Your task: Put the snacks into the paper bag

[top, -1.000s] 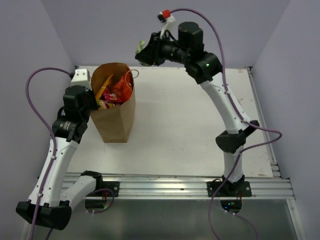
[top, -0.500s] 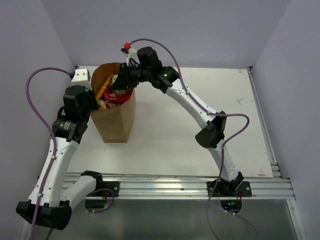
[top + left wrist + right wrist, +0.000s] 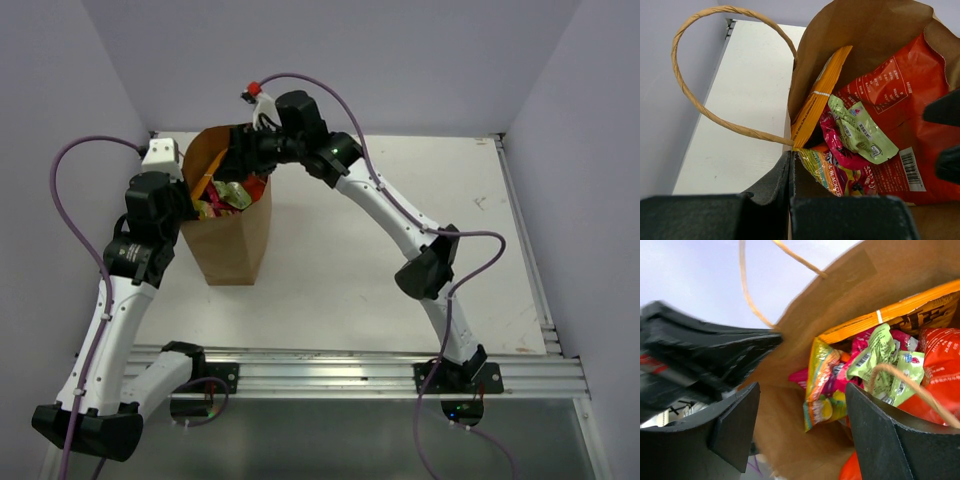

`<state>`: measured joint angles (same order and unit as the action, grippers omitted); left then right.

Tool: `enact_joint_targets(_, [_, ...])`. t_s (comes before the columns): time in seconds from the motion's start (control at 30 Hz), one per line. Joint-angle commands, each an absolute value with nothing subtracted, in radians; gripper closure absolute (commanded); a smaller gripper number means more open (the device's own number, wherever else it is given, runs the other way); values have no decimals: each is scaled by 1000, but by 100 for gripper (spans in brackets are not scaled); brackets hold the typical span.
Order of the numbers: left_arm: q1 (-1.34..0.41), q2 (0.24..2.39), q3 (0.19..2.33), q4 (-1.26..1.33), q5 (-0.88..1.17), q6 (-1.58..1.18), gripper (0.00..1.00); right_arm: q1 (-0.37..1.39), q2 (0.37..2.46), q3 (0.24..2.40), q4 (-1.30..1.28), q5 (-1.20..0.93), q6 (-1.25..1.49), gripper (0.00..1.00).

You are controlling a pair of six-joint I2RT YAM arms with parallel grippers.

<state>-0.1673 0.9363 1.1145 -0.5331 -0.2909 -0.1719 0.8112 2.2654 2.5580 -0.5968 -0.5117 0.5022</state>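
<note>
The brown paper bag [image 3: 230, 245] stands upright at the table's left, full of snacks. Inside lie an orange chip bag [image 3: 815, 100], a red chip bag [image 3: 905, 95], a pink packet [image 3: 840, 150], a striped candy packet [image 3: 822, 375] and, on top, a green packet [image 3: 860, 130], also seen as the green packet [image 3: 880, 357]. My left gripper [image 3: 790, 160] is shut on the paper bag's left rim, as the left gripper [image 3: 185, 205] shows from above. Over the bag's mouth hangs my right gripper [image 3: 801, 405], open and holding nothing; from above the right gripper [image 3: 245, 150] sits at the far rim.
A twisted paper handle [image 3: 700, 100] loops out to the left of the bag, and a second handle [image 3: 905, 385] crosses the opening. White table [image 3: 380, 240] spreads to the right of the bag. Purple walls close in on three sides.
My right arm swung from high at the back down to the bag's mouth with the green packet. Its jaws opened and the packet now lies on the other snacks. The left arm stayed put.
</note>
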Motion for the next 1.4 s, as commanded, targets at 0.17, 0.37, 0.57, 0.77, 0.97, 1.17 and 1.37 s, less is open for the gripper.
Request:
enact_joint_targets(0.17, [-176, 914, 1124, -512, -281, -170, 100, 816, 1942, 2496, -633, -318, 404, 29])
enact_joint_targets(0.37, [-176, 910, 1117, -511, -278, -172, 100, 807, 1971, 2477, -817, -50, 318, 32])
enact_joint_targets(0.57, [-176, 907, 1118, -514, -284, -169, 100, 807, 2045, 2470, -879, 44, 288, 35])
enact_joint_targets(0.77, [-178, 905, 1118, -514, -288, -167, 100, 807, 2097, 2462, -864, 98, 281, 35])
enact_joint_targets(0.97, [-176, 904, 1112, -514, -290, -166, 100, 807, 2154, 2451, -861, 80, 287, 53])
enact_joint_targets(1.17, [-176, 882, 1063, -502, -287, -166, 100, 807, 2145, 2418, -862, 69, 285, 100])
enact_joint_targets(1.37, [-178, 825, 1043, -472, -250, -198, 100, 807, 2086, 2413, -911, 107, 245, 100])
